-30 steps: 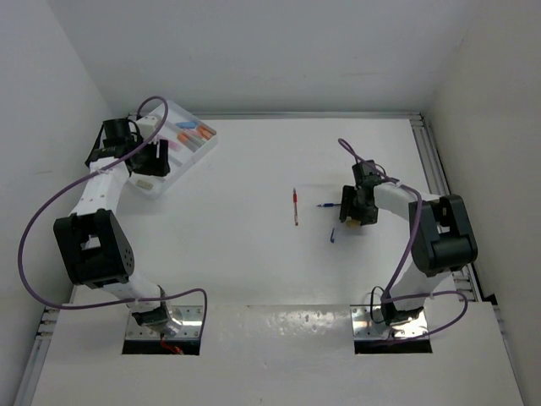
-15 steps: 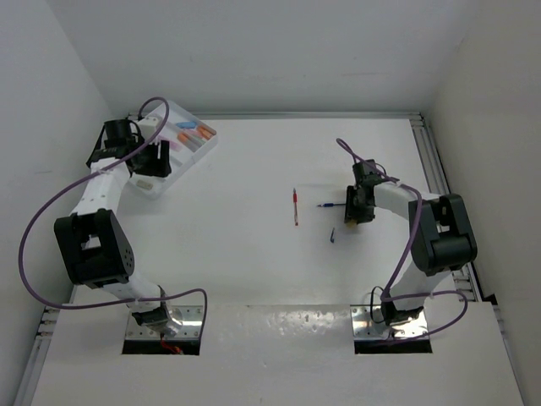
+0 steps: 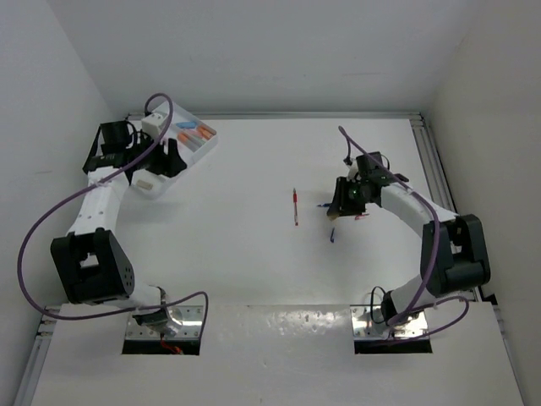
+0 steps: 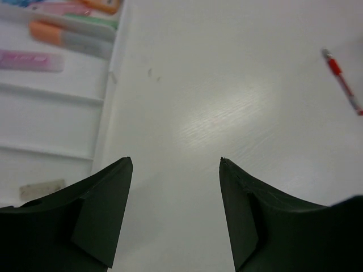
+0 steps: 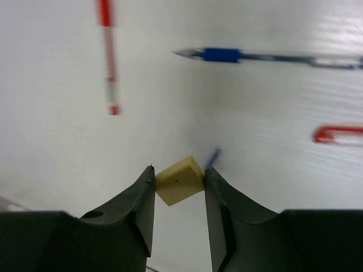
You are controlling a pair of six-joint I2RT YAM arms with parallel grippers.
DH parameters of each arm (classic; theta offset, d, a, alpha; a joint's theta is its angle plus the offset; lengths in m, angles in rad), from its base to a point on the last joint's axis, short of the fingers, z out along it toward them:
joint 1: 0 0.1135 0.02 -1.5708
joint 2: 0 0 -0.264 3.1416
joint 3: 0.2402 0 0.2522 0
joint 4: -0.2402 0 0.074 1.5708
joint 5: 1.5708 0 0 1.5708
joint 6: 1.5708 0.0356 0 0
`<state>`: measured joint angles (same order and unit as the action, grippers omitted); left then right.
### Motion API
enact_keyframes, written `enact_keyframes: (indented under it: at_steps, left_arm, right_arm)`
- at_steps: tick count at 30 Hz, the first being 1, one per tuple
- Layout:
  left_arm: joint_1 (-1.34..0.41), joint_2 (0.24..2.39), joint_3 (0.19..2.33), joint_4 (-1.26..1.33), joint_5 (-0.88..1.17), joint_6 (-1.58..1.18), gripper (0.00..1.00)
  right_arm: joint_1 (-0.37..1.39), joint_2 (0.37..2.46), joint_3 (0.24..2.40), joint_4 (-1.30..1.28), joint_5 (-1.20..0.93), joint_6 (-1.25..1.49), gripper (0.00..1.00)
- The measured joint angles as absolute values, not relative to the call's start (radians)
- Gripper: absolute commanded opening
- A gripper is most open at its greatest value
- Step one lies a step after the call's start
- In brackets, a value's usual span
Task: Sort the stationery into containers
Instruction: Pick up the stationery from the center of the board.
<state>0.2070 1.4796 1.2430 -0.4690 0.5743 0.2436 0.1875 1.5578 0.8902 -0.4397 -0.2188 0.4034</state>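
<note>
My right gripper (image 5: 178, 170) is shut on a small beige eraser (image 5: 179, 180) and holds it above the table; in the top view this gripper (image 3: 340, 200) hangs near the middle right. Below it lie a blue pen (image 5: 266, 56), a red pen (image 5: 108, 56), a short red piece (image 5: 340, 134) and a tiny purple piece (image 5: 212, 158). My left gripper (image 4: 176, 161) is open and empty, just right of the white divided tray (image 4: 108, 113). The tray (image 3: 150, 188) holds an orange marker (image 4: 68, 38), a pink item (image 4: 31, 60) and a beige eraser (image 4: 42, 190).
The red pen (image 3: 295, 206) lies mid-table, with the blue pen (image 3: 325, 205) and purple piece (image 3: 332, 236) to its right. The tray stands at the far left corner by the wall. A metal rail (image 3: 433, 165) runs along the right edge.
My right gripper has risen and shifted left with the eraser in it. My left gripper has swung right, from over the tray to beside its right rim.
</note>
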Motion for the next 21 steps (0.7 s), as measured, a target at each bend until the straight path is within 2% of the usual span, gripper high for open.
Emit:
enact_keyframes:
  at_steps: [4, 8, 10, 15, 21]
  left_arm:
    - [0.163, 1.396, 1.174, -0.434, 0.738, 0.231, 0.68]
    - [0.057, 1.292, 1.059, -0.299, 0.812, 0.084, 0.63]
    - [-0.007, 1.234, 1.012, -0.249, 0.786, 0.018, 0.60]
    - [-0.154, 1.151, 1.002, -0.131, 0.691, -0.131, 0.60]
    - [-0.240, 1.235, 1.035, -0.049, 0.599, -0.339, 0.60]
  right_arm:
    - [0.199, 1.499, 0.932, -0.396, -0.381, 0.454, 0.09]
    - [0.217, 1.481, 0.987, -0.359, -0.469, 0.566, 0.03]
    - [0.224, 1.481, 1.011, -0.351, -0.480, 0.634, 0.00]
    - [0.220, 1.483, 1.033, -0.342, -0.482, 0.807, 0.00]
    - [0.208, 1.536, 1.113, -0.338, -0.519, 0.989, 0.01]
